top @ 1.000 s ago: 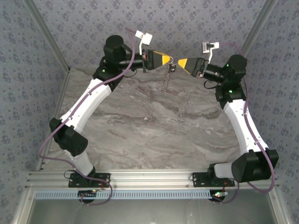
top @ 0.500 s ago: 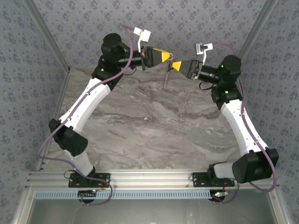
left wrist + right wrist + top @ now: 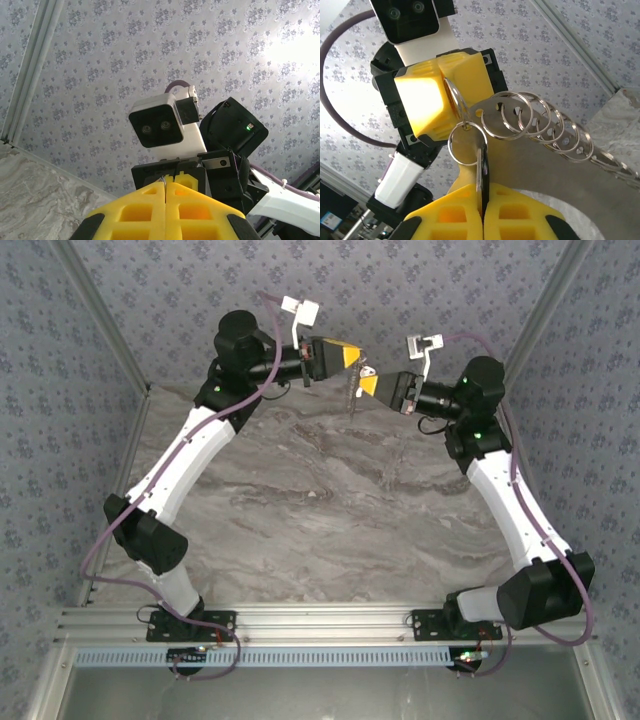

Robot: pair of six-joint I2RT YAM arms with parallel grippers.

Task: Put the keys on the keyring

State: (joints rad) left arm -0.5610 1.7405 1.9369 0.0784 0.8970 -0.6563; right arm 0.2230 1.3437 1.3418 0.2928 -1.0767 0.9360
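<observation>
Moved: right gripper (image 3: 366, 387) has swung toward 9 o'clock and closed the gap to the left gripper (image 3: 355, 359); the hanging chain sits higher than a second ago.
Left pincer: yellow fingers pressed together in its own wrist view (image 3: 165, 186); the right wrist view shows them (image 3: 449, 92) pinching the end ring of the keyring.
Right pincer: yellow fingers (image 3: 483, 194) pressed together, pinching the small dark slim metal key (image 3: 482, 167) upright by its lower end.
Key: top end sits on a silver split ring, which hangs just below the left pincer's tip.
Keyring: grey metal chain-like strip carrying a row of silver rings (image 3: 495, 118); it runs from the left pincer toward 4 o'clock in the right wrist view. In the top view it dangles (image 3: 353, 400) between the two tips.
Position: both tips nearly touching at 12 o'clock over the grey marble-pattern table (image 3: 330, 490), right tip at 5 o'clock of the left tip.
Contact with table: cannot tell whether the chain's lower end touches.
Backdrop: blue-grey floral wallpaper wall (image 3: 420, 290).
</observation>
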